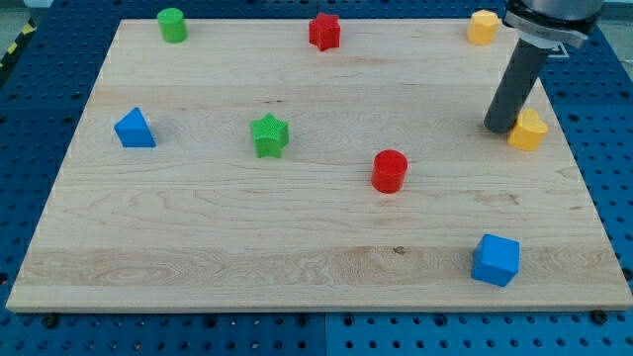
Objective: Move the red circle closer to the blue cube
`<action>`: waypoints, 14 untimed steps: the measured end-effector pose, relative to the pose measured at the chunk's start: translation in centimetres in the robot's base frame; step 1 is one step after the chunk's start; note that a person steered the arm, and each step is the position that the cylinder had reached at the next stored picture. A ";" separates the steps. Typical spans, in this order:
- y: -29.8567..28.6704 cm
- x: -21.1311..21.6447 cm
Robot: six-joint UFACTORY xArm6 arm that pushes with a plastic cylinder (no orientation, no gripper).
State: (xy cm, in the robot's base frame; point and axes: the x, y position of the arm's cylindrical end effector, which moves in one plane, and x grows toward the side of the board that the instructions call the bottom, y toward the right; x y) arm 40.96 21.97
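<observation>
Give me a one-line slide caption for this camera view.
Dark rod tip beside yellow block at wooden board's right; red circle block sits up-left of blue cube.

You see a pale wooden board (198, 227) carrying a green cylinder (172, 25), red star (324, 31), two yellow blocks (483, 27) (529, 131), blue triangle (134, 129), green star (269, 134), red circle (390, 171) and blue cube (496, 260).

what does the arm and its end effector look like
My arm shows only at the view's top right: a dark grey, rounded housing with a pale band at its lower edge. From it hangs a straight, dark, matte cylindrical rod, ending in my tip. No cables, markings or fingers are visible.
</observation>
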 end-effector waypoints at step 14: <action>-8.7 9.9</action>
State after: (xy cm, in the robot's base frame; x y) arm 50.88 13.32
